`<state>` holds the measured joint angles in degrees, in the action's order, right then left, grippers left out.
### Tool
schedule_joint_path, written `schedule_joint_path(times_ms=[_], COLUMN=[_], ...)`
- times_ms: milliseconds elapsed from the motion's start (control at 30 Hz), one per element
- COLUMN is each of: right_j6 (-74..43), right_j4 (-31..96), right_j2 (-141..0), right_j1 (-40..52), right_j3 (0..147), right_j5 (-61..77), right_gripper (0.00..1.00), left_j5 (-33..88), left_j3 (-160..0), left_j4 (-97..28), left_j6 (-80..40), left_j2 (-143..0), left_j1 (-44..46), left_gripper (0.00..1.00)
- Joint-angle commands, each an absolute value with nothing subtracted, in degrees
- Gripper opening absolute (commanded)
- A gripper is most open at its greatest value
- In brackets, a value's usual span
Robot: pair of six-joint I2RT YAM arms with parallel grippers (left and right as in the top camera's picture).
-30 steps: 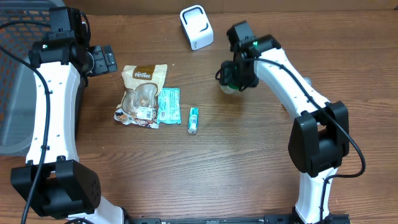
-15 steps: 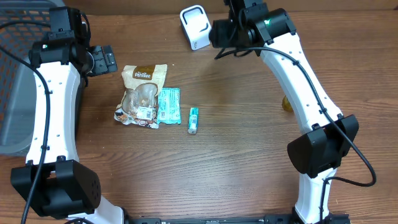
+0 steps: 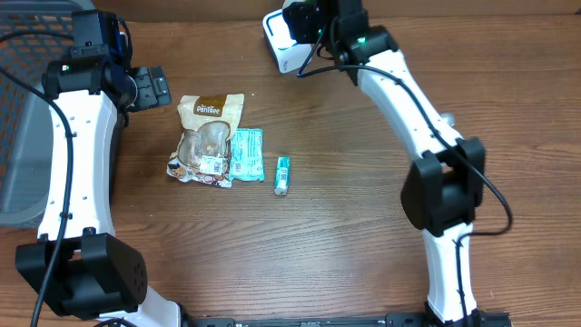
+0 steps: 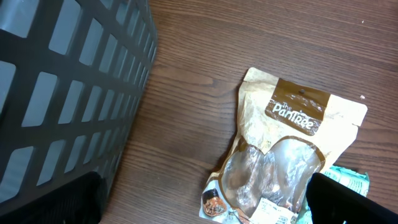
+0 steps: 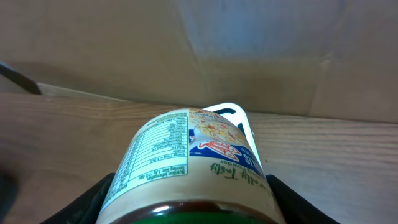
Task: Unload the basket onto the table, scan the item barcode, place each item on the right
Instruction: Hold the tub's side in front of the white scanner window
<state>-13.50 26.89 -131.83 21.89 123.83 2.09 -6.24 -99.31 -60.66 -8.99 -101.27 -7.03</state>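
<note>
Clamping a green-lidded jar (image 5: 186, 155) in the right gripper (image 5: 189, 208), turning its label toward the white scanner (image 5: 231, 113) just behind, presumably to present the barcode. Showing a nutrition panel; brand script unreadable. Hovering the left gripper (image 3: 150, 88), spread wide and empty, beside a pouch (image 4: 286, 155) reading "The Pantree", near the basket (image 4: 62, 93).
</note>
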Motion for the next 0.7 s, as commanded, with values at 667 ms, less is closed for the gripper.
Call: schedule_joint_path(times_ms=[667], right_j6=[-18.2], right_j4=[-5.2], right_j2=[-146.0], right_j1=[22.1], right_j3=[123.7], right_j5=[1.6], right_gripper=[0.05], left_j5=[-7.0], left_j3=[-100.2], left_j4=[-60.6], left_j6=[-8.8], left_j2=[-101.2], left_j1=[-7.5], left_gripper=[1.00])
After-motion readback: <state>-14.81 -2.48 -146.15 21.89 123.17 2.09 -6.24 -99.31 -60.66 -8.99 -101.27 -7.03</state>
